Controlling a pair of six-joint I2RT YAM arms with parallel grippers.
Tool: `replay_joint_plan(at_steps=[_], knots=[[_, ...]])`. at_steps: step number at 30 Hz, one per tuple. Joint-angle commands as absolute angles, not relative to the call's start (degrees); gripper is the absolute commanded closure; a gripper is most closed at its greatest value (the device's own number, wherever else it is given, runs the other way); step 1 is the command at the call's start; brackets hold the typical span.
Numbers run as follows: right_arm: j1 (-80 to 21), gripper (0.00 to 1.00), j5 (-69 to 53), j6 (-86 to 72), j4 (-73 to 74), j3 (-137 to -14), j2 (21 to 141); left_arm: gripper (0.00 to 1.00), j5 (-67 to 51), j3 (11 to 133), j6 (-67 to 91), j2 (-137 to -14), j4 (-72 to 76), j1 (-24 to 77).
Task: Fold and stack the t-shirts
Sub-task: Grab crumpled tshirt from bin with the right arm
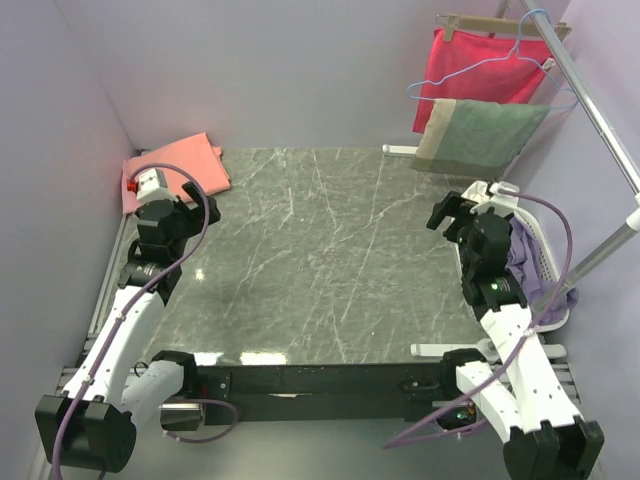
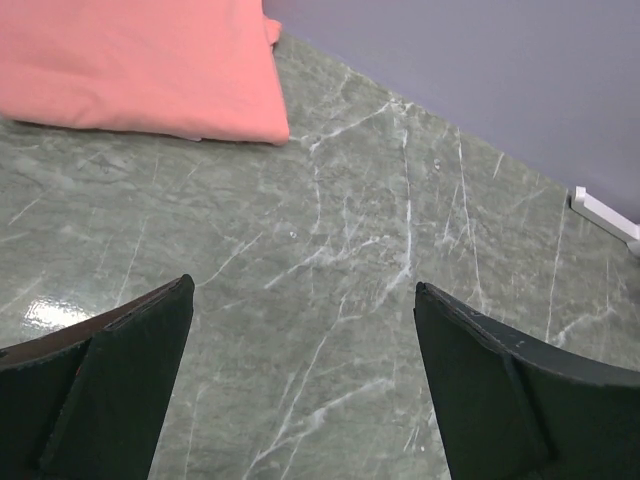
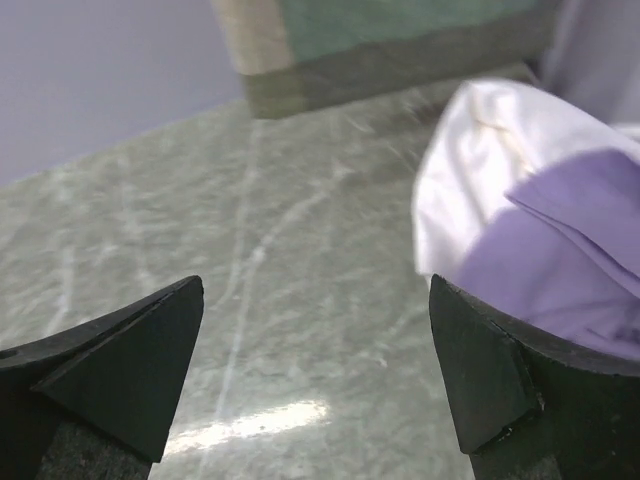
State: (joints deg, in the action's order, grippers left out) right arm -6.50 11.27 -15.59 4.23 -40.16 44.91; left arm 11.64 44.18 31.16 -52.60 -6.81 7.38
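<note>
One salmon-pink tee folded, lavender tee crumpled; left hand, right hand gaping, empty.

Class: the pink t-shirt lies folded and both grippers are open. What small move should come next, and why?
Probably dip the right gripper into the basket to grasp the purple t-shirt: it is open beside it, and that t-shirt lies bunched, unfolded.
</note>
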Motion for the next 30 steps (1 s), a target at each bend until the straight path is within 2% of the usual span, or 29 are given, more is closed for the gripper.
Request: replay_joint_plan(at_steps=[1,4,10,17,19,20,24,27,28,29,30], knots=[[-6.3,0.00,28.2,-20.3,15.6,-45.8,52.9,0.03,11.1,46.1,32.1,-52.9,-8.4,7.6],[-6.2,0.00,34.7,-27.3,23.2,-51.3,62.8,0.03,8.1,46.8,30.8,-53.9,-8.5,7.6],[-5.2,0.00,35.0,-30.8,26.2,-62.4,80.7,0.03,2.3,46.1,29.8,-54.4,-7.9,7.6],[-3.8,0.01,44.4,-35.4,28.5,-68.6,87.9,0.03,-2.8,46.0,29.0,-57.7,-8.8,7.6],[-2.9,0.09,45.3,-35.9,28.6,-68.3,88.2,0.03,-4.5,45.3,28.7,-58.0,-8.2,7.6],[-2.6,0.16,45.8,-36.4,29.1,-68.3,88.3,0.03,-4.7,45.2,28.7,-58.2,-8.2,7.6],[-0.8,0.18,45.7,-38.2,30.8,-66.8,88.9,0.03,-5.9,45.3,28.7,-58.3,-8.8,7.6],[-0.3,0.28,45.2,-38.2,30.2,-64.5,88.6,0.03,-6.3,45.0,28.7,-58.0,-8.8,7.6],[-0.3,0.34,45.0,-38.1,29.5,-63.3,88.2,0.03,-6.2,44.8,28.7,-57.9,-9.0,7.6],[-0.3,0.45,44.3,-37.7,28.9,-62.8,88.1,0.03,-6.1,44.7,28.7,-57.8,-9.0,7.6],[-0.3,0.48,43.9,-37.4,28.5,-62.4,87.9,0.03,-5.8,44.3,28.8,-57.6,-9.0,7.6]])
